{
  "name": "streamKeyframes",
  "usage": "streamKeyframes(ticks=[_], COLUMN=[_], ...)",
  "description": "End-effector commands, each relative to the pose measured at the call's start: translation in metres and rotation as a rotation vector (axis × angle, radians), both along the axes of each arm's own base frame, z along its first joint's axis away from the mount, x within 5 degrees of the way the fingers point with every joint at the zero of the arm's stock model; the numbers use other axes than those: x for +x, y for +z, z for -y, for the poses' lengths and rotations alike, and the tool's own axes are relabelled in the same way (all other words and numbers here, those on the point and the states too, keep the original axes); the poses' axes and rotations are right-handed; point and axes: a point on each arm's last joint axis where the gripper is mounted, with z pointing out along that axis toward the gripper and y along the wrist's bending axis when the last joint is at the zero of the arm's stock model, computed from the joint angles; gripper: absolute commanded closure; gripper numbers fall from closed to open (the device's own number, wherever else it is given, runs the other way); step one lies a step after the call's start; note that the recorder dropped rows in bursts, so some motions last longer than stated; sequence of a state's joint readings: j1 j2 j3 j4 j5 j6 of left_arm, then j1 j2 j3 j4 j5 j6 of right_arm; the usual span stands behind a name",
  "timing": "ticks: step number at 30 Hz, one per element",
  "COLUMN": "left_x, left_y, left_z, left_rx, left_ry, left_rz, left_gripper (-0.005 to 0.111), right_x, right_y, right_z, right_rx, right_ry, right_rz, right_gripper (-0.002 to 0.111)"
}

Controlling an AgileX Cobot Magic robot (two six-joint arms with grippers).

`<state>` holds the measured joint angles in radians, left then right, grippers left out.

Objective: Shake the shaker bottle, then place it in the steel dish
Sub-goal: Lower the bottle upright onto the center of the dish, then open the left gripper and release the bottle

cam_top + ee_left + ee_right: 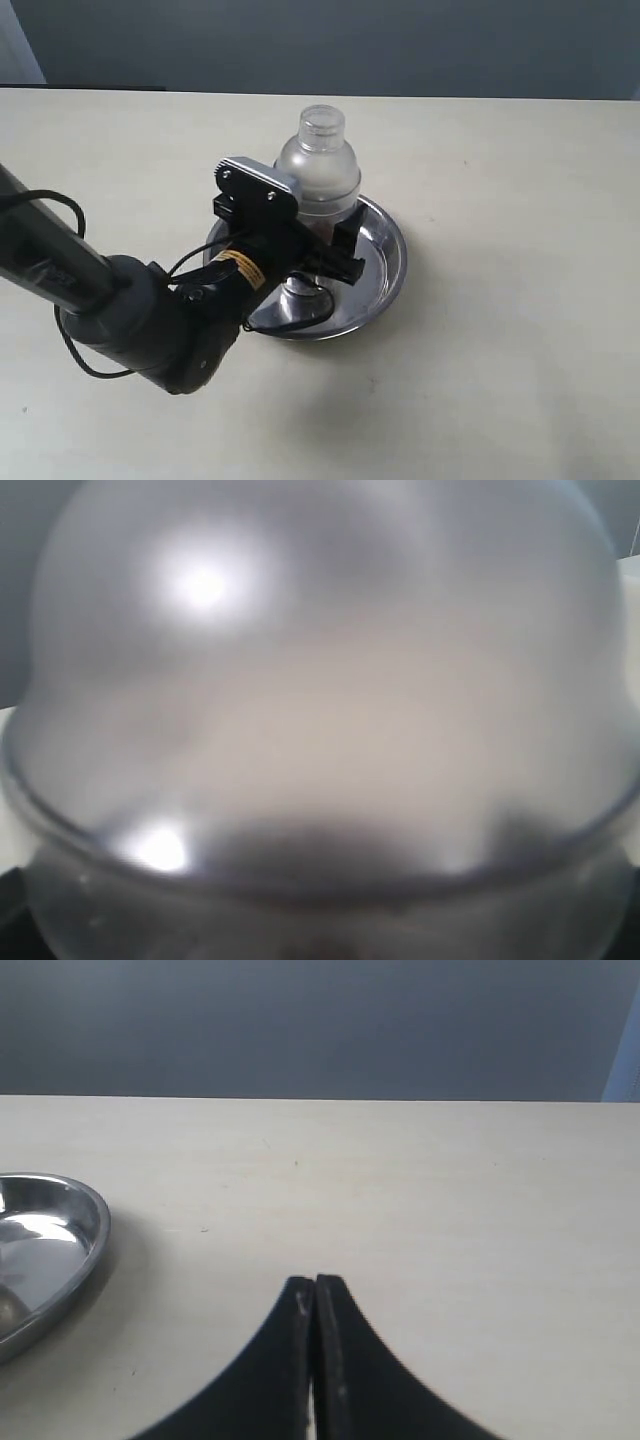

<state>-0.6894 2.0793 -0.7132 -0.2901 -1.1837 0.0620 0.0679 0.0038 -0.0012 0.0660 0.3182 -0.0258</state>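
Observation:
The shaker bottle (318,160) stands upright over the middle of the steel dish (393,250). Its frosted dome and small cap rise above my left gripper (322,248), which is shut on the bottle's lower body. One black finger (349,252) shows to the right of the bottle; the other is hidden behind the wrist. The arm hides whether the base touches the dish. In the left wrist view the blurred bottle (320,710) fills the frame. My right gripper (315,1285) is shut on nothing, well above the bare table, with the dish's rim (97,1222) off to one side.
The pale table (500,380) spreads all round the dish. The left arm's dark body (150,320) and its cables lie across the table at the front left. A grey wall (400,40) stands behind the table's far edge.

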Motion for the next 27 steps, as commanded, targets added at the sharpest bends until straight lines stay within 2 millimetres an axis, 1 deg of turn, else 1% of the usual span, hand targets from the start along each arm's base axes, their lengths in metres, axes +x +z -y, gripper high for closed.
streamKeyframes(ticks=[1,2,7,8,10,13,25,27], left_x=[0.0024,0.0025,0.0021,0.0021,0.0031,0.0043,0.0035,0.0034], left_y=[0.0030,0.0030,0.0031,0.0031,0.0028,0.0031,0.0034,0.0035], left_z=[-0.0025,-0.0026,-0.0016,-0.0016,-0.0044,-0.0078,-0.0054,-0.0050], left_rx=[-0.020,-0.021,-0.018,-0.018,-0.025,-0.035,-0.029,-0.028], left_ry=[0.039,0.041,0.029,0.029,0.062,0.103,0.074,0.070], left_rz=[0.030,0.030,0.032,0.032,0.026,0.020,0.026,0.026], left_gripper=[0.043,0.039,0.031,0.028,0.024,0.023,0.024,0.022], right_x=[0.0000,0.0000,0.0000,0.0000,0.0000,0.0000,0.0000,0.0000], right_y=[0.0009,0.0009,0.0009,0.0009,0.0009,0.0009,0.0009,0.0009], right_z=[0.0000,0.0000,0.0000,0.0000,0.0000,0.0000,0.0000,0.0000], right_rx=[0.000,0.000,0.000,0.000,0.000,0.000,0.000,0.000], right_ry=[0.001,0.001,0.001,0.001,0.001,0.001,0.001,0.001], right_rz=[0.015,0.015,0.015,0.015,0.015,0.015,0.015,0.015], right_gripper=[0.109,0.109,0.109,0.109,0.109,0.109,0.109,0.109])
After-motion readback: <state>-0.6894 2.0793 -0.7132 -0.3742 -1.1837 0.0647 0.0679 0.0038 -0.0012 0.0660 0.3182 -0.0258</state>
